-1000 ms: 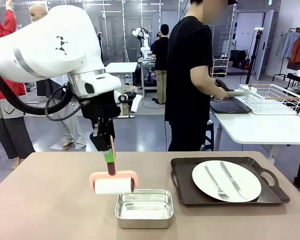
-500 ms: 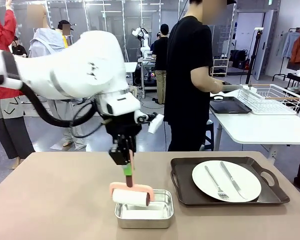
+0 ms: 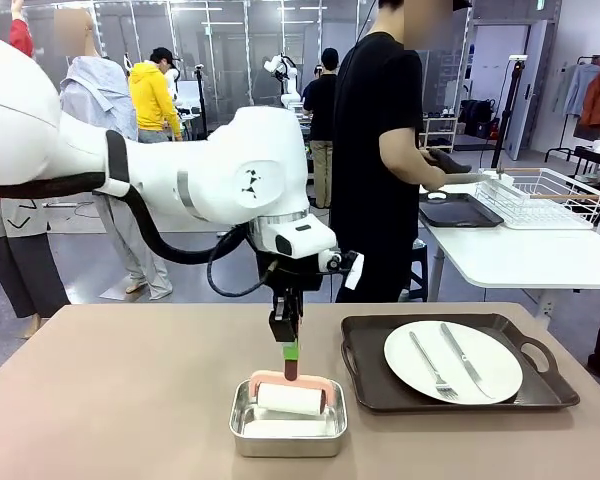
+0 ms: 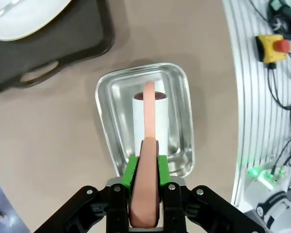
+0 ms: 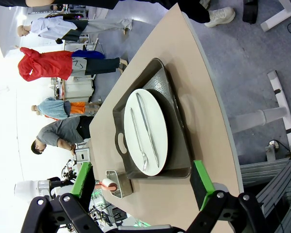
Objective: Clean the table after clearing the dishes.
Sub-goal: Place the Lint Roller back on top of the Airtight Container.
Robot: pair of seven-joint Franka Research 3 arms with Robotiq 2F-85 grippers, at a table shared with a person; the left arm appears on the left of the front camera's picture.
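Nearest the robot's edge of the surface (image 3: 110, 400) we find one steel pan (image 3: 287, 432). In it we see one roller (image 3: 292, 398) with a white roll and a pink handle. The roll is low inside the pan, but we cannot tell whether it rests on the bottom. The left gripper (image 3: 290, 352) is clamped on the upright handle from above, its green pads pressed to either side of it.

Just beyond the pan, toward the robot's right, one dark brown tray (image 3: 365, 395) stands on the surface. It carries one white plate (image 3: 500, 375), one fork (image 3: 430, 368) and one knife (image 3: 467, 360), the two utensils lying side by side on the plate. The right gripper (image 5: 143, 170) hangs above the surface with its jaws apart and nothing between them, looking toward this tray.

Farther off, a person (image 3: 380, 150) stands at a white table (image 3: 520, 260). That table bears a second dark tray (image 3: 460, 212) and one white wire rack (image 3: 540, 195). We cannot make out what the person's hands hold.

We judge the task as partly done:
- One set of dishes is off the surface, going by the tray on the white table.
- One set is left to clear.
- The bare surface shows no visible dirt, so we cannot tell how much rolling is done.
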